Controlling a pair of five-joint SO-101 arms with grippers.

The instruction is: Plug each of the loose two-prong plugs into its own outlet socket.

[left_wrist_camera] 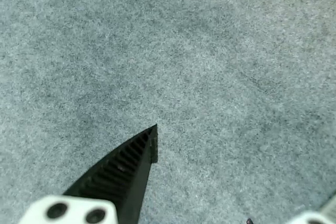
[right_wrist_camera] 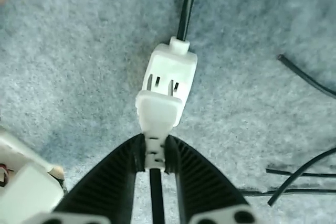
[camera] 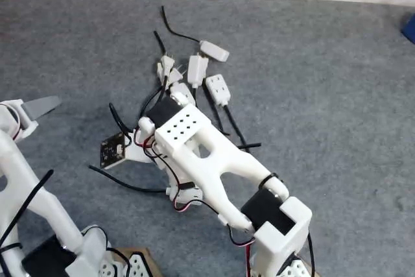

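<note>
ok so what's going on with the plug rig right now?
The right gripper is shut on a white two-prong plug and holds it against an outlet socket on the grey carpet. The prongs meet the socket face but are partly visible, so the plug is not fully seated. More white plugs and sockets lie loose just beyond. The left gripper is off to the side, open over bare carpet, holding nothing.

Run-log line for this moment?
right fingers: shut on white plastic two-prong plug | prongs: at white plastic outlet socket, not seated | left fingers: open over grey carpet
</note>
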